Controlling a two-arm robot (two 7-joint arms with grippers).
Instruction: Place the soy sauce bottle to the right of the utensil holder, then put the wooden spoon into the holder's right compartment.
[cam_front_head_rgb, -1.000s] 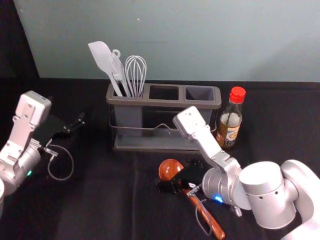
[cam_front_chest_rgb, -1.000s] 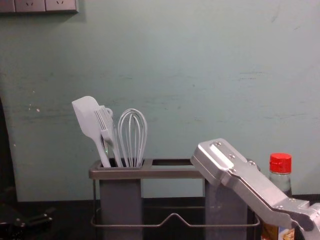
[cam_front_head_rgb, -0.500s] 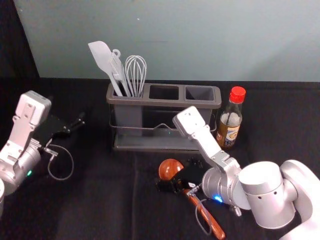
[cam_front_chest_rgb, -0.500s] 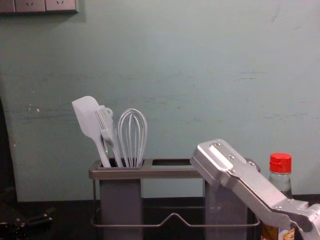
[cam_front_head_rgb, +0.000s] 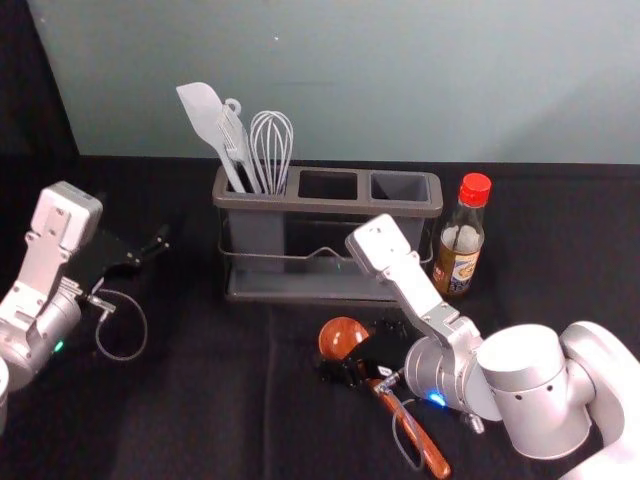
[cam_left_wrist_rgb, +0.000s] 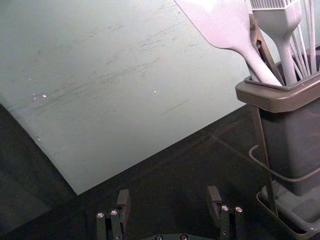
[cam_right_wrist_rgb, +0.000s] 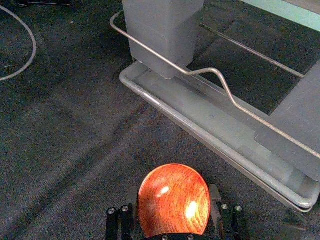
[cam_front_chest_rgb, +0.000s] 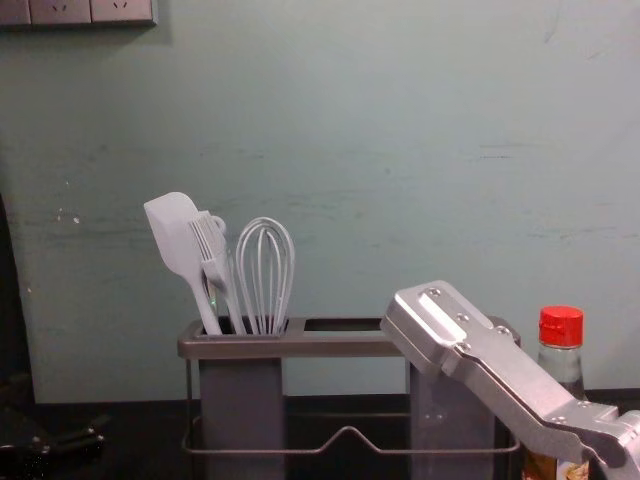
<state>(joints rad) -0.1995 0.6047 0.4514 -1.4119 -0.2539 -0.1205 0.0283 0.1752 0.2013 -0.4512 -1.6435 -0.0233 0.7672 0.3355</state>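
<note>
Head view: the right gripper (cam_front_head_rgb: 354, 350) reaches in from the lower right, fingers apart astride the wooden spoon (cam_front_head_rgb: 341, 336) in front of the utensil holder (cam_front_head_rgb: 320, 204); contact's impossible to tell! Soy sauce bottle (cam_front_head_rgb: 462, 242) upright, just right of the holder, label (cam_front_head_rgb: 464, 267) too small to read. Left gripper (cam_front_head_rgb: 155, 248) sits left of the holder.

Left wrist view: fingers wide open.

Right wrist view: spoon's bowl between parted fingers, handle hidden.

Chest view: right arm (cam_front_chest_rgb: 515, 375) crosses the holder, masking part of the bottle.

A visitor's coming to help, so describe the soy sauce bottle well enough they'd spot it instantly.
Find the long grey utensil holder with three top openings. Just past its right end stands a slim clear bottle of brown sauce. Its bright red cap sets it apart from the reddish-brown wooden spoon lying in front, at the right gripper.
</note>
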